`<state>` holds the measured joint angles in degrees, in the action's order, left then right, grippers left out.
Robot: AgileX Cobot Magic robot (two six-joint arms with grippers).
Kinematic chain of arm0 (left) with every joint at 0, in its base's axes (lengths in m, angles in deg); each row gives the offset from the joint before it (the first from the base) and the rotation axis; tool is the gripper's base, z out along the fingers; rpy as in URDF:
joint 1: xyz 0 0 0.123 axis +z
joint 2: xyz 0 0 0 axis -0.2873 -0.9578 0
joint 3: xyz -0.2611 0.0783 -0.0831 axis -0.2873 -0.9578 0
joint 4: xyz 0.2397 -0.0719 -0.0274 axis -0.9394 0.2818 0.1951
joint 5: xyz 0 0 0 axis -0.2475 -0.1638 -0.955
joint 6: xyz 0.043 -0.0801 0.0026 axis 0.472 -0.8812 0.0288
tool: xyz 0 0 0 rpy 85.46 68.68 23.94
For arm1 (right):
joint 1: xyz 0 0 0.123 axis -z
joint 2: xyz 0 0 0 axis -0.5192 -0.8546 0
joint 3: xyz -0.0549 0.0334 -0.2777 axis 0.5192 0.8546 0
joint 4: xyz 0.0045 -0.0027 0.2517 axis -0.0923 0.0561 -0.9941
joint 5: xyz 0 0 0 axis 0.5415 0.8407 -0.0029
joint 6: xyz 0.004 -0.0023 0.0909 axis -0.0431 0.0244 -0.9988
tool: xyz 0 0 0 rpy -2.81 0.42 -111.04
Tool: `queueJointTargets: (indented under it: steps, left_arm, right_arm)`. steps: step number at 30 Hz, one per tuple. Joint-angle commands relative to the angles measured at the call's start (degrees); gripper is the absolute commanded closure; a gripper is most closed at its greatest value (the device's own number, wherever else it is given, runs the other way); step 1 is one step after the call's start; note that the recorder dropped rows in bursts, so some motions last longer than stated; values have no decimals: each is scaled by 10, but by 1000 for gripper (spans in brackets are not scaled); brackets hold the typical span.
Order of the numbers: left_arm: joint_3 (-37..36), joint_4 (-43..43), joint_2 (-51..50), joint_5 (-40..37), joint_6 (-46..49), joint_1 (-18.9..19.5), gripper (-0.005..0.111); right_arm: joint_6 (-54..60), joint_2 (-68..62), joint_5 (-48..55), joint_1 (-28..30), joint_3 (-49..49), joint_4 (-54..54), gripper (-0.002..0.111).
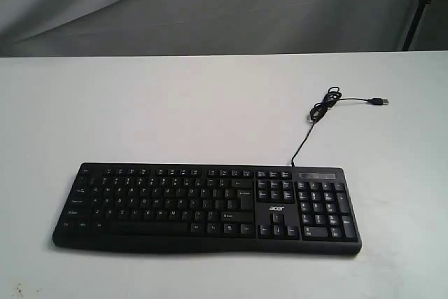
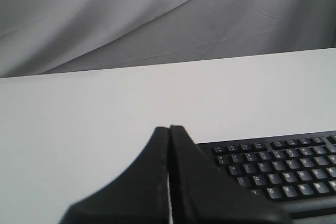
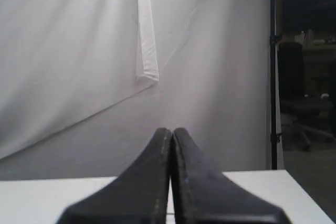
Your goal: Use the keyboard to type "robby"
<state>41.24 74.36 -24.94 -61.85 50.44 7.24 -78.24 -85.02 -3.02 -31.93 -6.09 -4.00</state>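
The wide black keyboard with white legends and an "acer" logo lies near the front edge of the white table. Its thin black cable runs back to a loose USB plug. Neither arm shows in the exterior view. In the left wrist view my left gripper is shut and empty, held above the table with the keyboard's left end beside its fingers. In the right wrist view my right gripper is shut and empty, facing the grey backdrop over the table; no keyboard shows there.
A grey cloth backdrop hangs behind the table. A black stand pole rises at the far right. In the right wrist view an office chair stands in a dark room past the backdrop's edge.
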Motion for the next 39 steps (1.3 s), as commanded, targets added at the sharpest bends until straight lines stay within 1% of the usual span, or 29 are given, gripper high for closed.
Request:
queueJointTargets:
  steps: [1, 5, 6, 7, 9, 10, 11, 12, 14, 18, 20, 21, 22, 23, 24, 25, 27, 28, 29, 30, 32, 34, 35, 37, 39]
  left_arm:
    - [-2, -3, 2, 3, -2, -4, 107]
    - [-2, -3, 2, 3, -2, -4, 107]
    - [-2, -3, 2, 3, -2, -4, 107]
    - [-2, -3, 2, 3, -2, -4, 107]
    - [-2, -3, 2, 3, -2, -4, 107]
    - [-2, -3, 2, 3, -2, -4, 107]
    - [-2, -3, 2, 3, -2, -4, 107]
    - [-2, -3, 2, 3, -2, -4, 107]
    - [-2, -3, 2, 3, -2, -4, 107]
    - [-2, -3, 2, 3, -2, -4, 107]
    - [-2, -3, 2, 3, -2, -4, 107]
    - [-2, -3, 2, 3, -2, -4, 107]
    - [-2, -3, 2, 3, -2, -4, 107]
    - [-2, -3, 2, 3, -2, -4, 107]
    - [-2, -3, 2, 3, -2, -4, 107]
    - [-2, -3, 2, 3, -2, -4, 107]
    - [-2, -3, 2, 3, -2, -4, 107]
    - [-2, -3, 2, 3, -2, -4, 107]
    - [-2, -3, 2, 3, -2, -4, 107]
    - [-2, -3, 2, 3, -2, -4, 107]
    - [-2, -3, 2, 3, -2, -4, 107]
    - [-2, -3, 2, 3, -2, -4, 107]
    - [-2, -3, 2, 3, -2, -4, 107]
    - [-2, -3, 2, 3, -2, -4, 107]
    - [-2, -3, 2, 3, -2, -4, 107]
  right_arm:
    - [0, 3, -41, -2, 1, 4, 108]
    - [-4, 3, -77, -2, 1, 4, 108]
    - [-42, 3, -122, -2, 1, 4, 108]
    - [-61, 3, -141, -2, 1, 4, 108]
    - [-105, 3, -243, -2, 1, 4, 108]
    - [-199, 3, -319, -2, 1, 4, 108]
    - [-239, 3, -332, -2, 1, 6, 108]
    - [-292, 3, -345, -2, 1, 34, 108]
    - [-323, 3, -356, -2, -12, 67, 108]
    - [-325, 3, -356, -2, -58, 66, 108]
    - [-316, 1, -307, -2, -103, 93, 108]
    - [-341, -29, -250, -2, -143, 156, 108]
    - [-382, -60, -216, -2, -179, 235, 108]
    - [-449, -114, -183, -2, -232, 387, 108]
    - [-487, -155, -172, -2, -269, 464, 108]
    - [-525, -197, -159, -2, -307, 591, 108]
    - [-575, -274, -133, -2, -375, 779, 108]
    - [-643, -320, -118, -5, -415, 912, 108]
    - [-697, -349, -93, -6, -439, 983, 108]
    - [-751, -381, -69, -6, -463, 1024, 108]
    - [-731, -433, -25, -6, -495, 1024, 108]
    - [-656, -481, 5, -6, -526, 1024, 108]
    - [-588, -503, 20, -6, -540, 1024, 108]
    - [-417, -542, 77, -7, -563, 1024, 108]
    - [-288, -573, 188, -18, -584, 1024, 108]
